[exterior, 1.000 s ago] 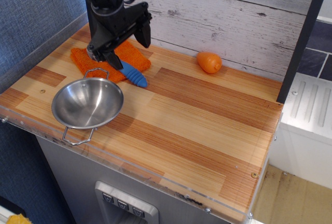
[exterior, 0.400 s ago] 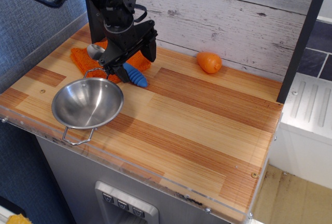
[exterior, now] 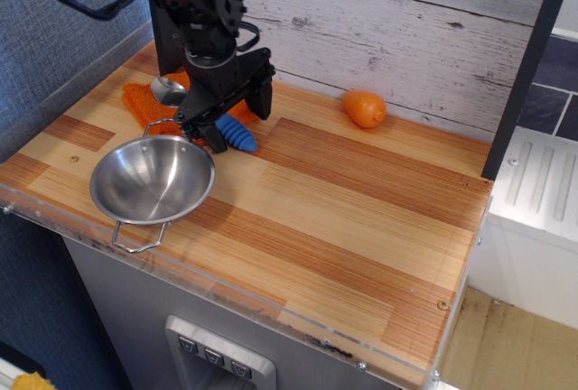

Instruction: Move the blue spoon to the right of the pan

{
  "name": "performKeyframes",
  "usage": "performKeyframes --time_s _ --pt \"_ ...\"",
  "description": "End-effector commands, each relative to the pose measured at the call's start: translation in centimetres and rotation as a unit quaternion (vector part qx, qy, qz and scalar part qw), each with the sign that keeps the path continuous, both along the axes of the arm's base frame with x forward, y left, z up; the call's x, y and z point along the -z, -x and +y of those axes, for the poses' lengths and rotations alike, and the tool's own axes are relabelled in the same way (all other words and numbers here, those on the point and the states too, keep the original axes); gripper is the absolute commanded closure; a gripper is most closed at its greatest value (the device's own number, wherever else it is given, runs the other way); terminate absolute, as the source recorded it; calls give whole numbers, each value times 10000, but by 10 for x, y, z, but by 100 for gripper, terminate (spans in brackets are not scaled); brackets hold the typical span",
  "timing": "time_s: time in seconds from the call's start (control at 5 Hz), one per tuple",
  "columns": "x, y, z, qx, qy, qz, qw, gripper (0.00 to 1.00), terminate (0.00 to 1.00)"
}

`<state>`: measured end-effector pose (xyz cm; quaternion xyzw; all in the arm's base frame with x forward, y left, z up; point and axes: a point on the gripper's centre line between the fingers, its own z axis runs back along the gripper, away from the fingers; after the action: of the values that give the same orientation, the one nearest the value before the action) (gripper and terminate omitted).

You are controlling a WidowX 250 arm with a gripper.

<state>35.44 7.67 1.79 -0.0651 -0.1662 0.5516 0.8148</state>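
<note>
Setting: wooden counter (exterior: 361,218) against a whitewashed plank wall.
Blue spoon (exterior: 237,132): far left, lying over an orange cloth (exterior: 144,101) just beyond the pan (exterior: 152,180).
Gripper (exterior: 228,117): fingers spread astride the blue handle, low over it; no pinch evident.
Bystander: orange fruit (exterior: 365,107) near the wall.
Progress: early; spoon judged ungrasped, with lift and placement right of the pan remaining.

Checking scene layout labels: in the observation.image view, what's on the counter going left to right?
Shiny round stainless-steel pan with wire loop handles → blue spoon with ribbed blue plastic handle and silver bowl, lying under the black gripper → small orange rounded object by the back wall.
</note>
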Motion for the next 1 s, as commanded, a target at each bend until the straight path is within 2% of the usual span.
performKeyframes --time_s 0.0,0.4,0.6,0.8 --pt "-17 -3 -4 117 -107 -234 9996 100 0" --pt "-26 -1 -1 83 -75 -370 9993 100 0" --pt "-40 -4 3 187 -247 -460 9985 100 0" --pt "-68 -7 12 234 -557 -734 9955 100 0"
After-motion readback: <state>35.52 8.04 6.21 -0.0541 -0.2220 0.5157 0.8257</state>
